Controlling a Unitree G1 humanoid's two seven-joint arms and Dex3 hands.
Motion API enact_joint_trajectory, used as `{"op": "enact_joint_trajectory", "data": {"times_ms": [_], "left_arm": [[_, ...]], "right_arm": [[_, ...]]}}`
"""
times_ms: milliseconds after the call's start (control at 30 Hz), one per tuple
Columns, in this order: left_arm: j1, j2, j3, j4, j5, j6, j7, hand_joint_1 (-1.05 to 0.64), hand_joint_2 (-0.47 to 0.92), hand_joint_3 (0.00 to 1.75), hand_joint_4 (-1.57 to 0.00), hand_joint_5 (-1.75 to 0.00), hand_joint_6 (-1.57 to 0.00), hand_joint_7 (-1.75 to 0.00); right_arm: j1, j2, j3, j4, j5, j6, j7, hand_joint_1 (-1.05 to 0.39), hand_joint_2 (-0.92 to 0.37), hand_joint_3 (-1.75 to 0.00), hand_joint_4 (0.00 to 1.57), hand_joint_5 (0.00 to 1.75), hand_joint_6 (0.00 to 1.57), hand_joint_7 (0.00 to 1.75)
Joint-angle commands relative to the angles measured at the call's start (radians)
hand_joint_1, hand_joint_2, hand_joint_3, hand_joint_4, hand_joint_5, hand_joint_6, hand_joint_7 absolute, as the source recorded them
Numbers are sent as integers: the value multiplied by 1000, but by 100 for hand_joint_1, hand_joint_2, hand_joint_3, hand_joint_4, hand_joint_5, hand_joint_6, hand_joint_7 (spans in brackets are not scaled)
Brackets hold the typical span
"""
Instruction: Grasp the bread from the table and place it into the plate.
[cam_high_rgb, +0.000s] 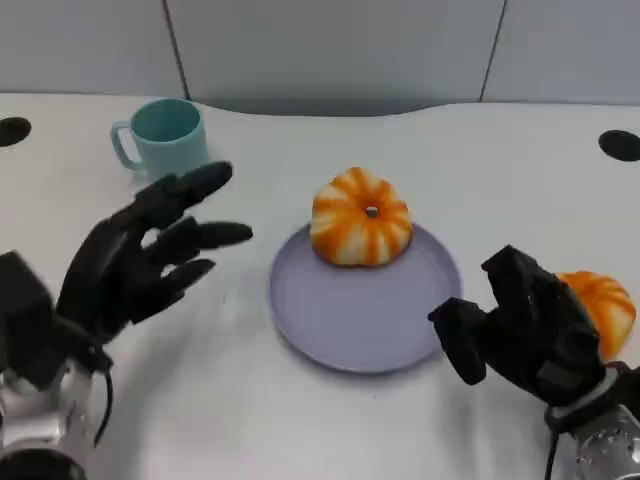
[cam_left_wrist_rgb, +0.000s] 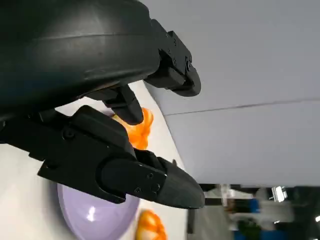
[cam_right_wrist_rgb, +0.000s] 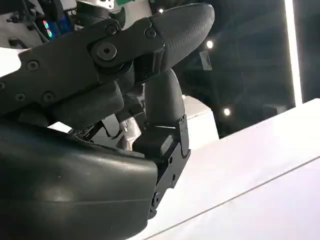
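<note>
**One bread on the plate, a second partly hidden behind the right hand**

Nearest the camera, the right hand (cam_high_rgb: 525, 330) is seen at the lower right of the head view, its fingers curled inward. Nothing is held by it. Just behind it, a second bread (cam_high_rgb: 600, 305) lies on the white table (cam_high_rgb: 480, 160), and its left part is covered by the hand; contact between the two cannot be made out. At the lower left, the left hand (cam_high_rgb: 140, 255) is raised with its fingers spread apart and nothing held.

Between the hands the lilac plate (cam_high_rgb: 350, 320) is set, and bare table is left on both sides of it. Its near half is unoccupied. On its far edge the bread (cam_high_rgb: 361, 217) rests, round, ridged like a small pumpkin, striped orange and cream, with a small dark dimple at the top. In the left wrist view the plate (cam_left_wrist_rgb: 95, 215) and both breads are glimpsed behind the fingers (cam_left_wrist_rgb: 150, 180).

Farther back, a teal mug (cam_high_rgb: 165, 135) stands to the left, well apart from the plate.
</note>
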Motion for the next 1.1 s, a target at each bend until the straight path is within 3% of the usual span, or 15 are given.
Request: {"op": "enact_joint_trajectory", "data": {"times_ms": [33,267,333,567,667,833,933,1033,1100], "left_arm": [[75,-20,44,-57,-70,129,-64,-84,92,14,-53,-59,-41,-12],[116,-42,83,-84,-86,225,-53,-86,92,11,-56,-59,-43,-12],[127,-62,114,-42,-104,243,-40,-73,92,11,-62,-63,-49,-15],[113,-74,132,12,-59,198,-23,-72,92,9,-75,-71,-61,-19],[109,-77,143,22,-63,204,-32,-71,92,4,-81,-66,-64,-17],[104,-80,155,33,-55,175,-24,-69,92,7,-86,-65,-73,-19],[97,-79,160,46,-47,153,-10,-70,92,9,-85,-74,-83,-22],[87,-75,164,61,-41,141,1,-71,92,11,-75,-106,-93,-29],[80,-72,167,70,-41,142,-5,-71,92,12,-74,-113,-94,-31]], "right_arm": [[-19,-41,1,9,-10,25,-9,-42,-87,0,84,175,69,164],[-30,-54,-3,28,-8,23,0,-40,-87,0,85,175,71,164],[-44,-67,-12,61,-7,7,20,-37,-88,-1,84,175,68,168],[-66,-77,-43,125,-5,-32,72,-36,-90,0,84,175,69,164],[-65,-68,-56,130,-3,-82,85,-39,-91,-1,85,175,68,173],[-72,-77,-48,142,-17,-68,83,-40,-91,-1,85,175,68,175],[-81,-79,-50,152,-19,-60,94,-38,-92,-1,85,175,66,175],[-79,-73,-53,144,-20,-63,73,-37,-91,0,83,175,65,174],[-78,-67,-60,142,-13,-70,72,-37,-91,0,83,175,64,175]]}}
